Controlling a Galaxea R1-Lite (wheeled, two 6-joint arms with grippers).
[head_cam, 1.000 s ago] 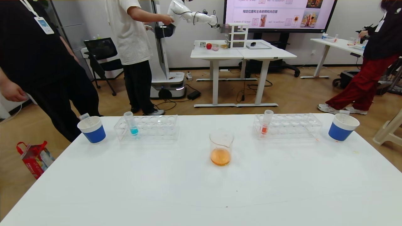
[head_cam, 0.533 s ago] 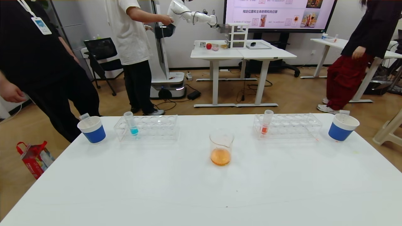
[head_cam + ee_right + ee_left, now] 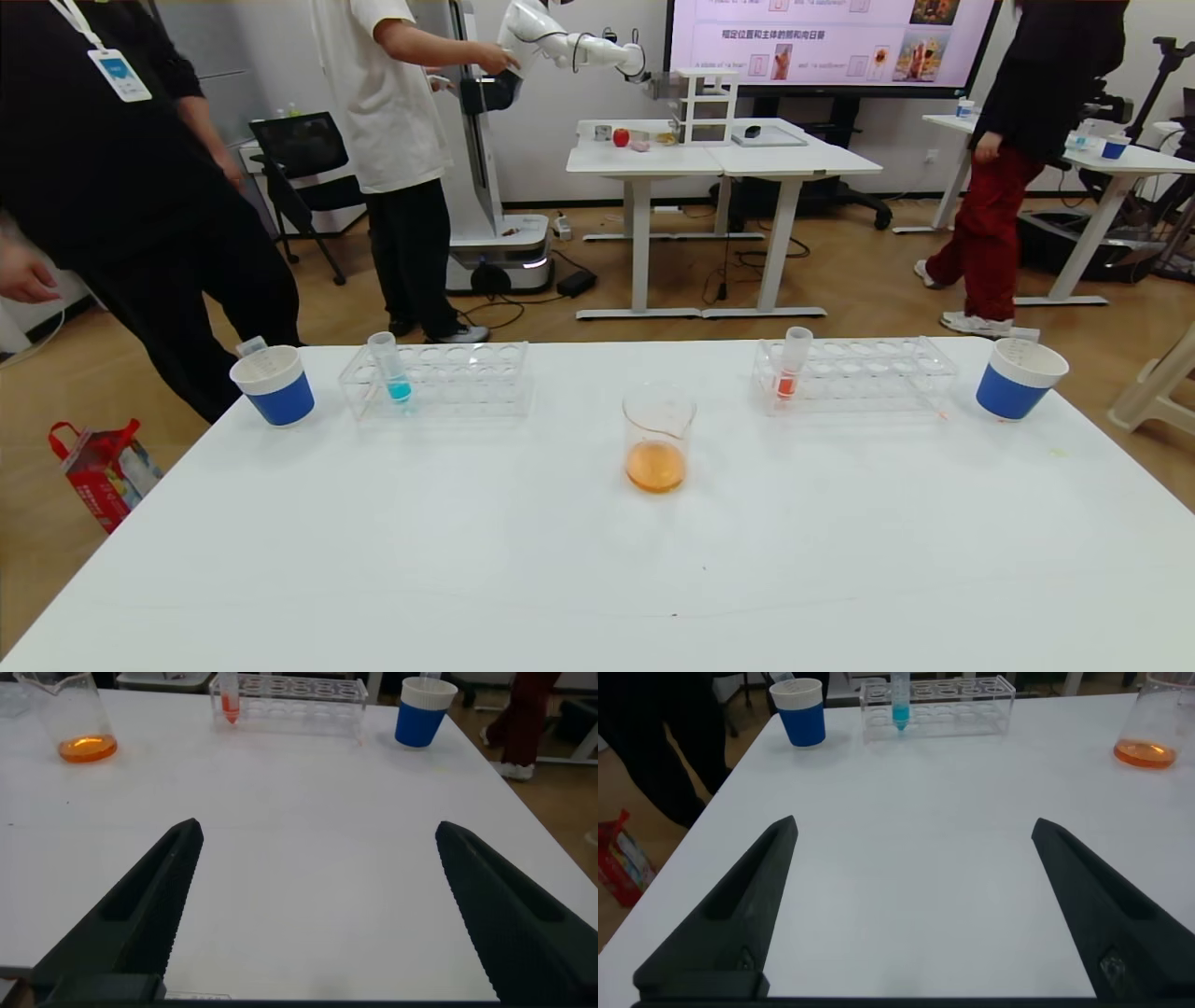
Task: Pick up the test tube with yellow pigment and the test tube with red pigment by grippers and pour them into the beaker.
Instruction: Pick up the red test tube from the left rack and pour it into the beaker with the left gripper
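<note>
Only the bystander in red trousers (image 3: 990, 177) has walked leftward; the tabletop (image 3: 467, 541) is unchanged. Left tool (image 3: 910, 905) gapes wide, empty, low over it. Beaker (image 3: 657, 439) holds orange liquid at centre. Red tube (image 3: 792, 364) stands racked. Right tool (image 3: 318, 905) is likewise spread, empty.

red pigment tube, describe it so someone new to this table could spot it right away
On the white table, find the clear rack on the robot's right, beside a blue paper cup. The test tube with red pigment stands upright in it, the rack's only tube; the other rack's tube holds cyan.
</note>
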